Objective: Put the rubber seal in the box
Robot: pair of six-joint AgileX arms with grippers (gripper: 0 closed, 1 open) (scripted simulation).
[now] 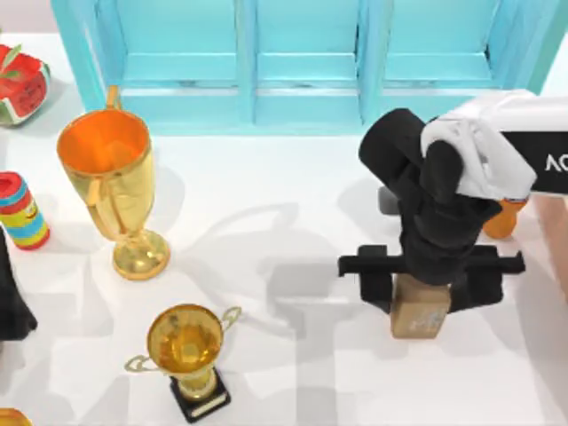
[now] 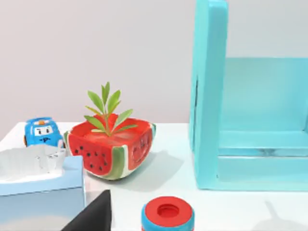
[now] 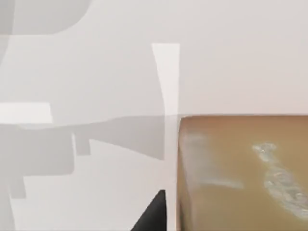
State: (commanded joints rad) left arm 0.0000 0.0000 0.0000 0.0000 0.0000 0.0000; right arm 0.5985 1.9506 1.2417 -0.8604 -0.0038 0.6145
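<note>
So the right claw [image 1: 432,297] is down at the right side of the table [image 1: 293,222], directly over the rubber seal [image 1: 419,312], with a black finger on either side of the block. Can't really tell if it's actually clamped on it or just straddling it. The seal sits on the table, just in front of the orange bottle [image 1: 502,219]. Left arm [image 1: 11,297] is parked at the left edge, near the gold trophies [image 1: 111,191].
</note>
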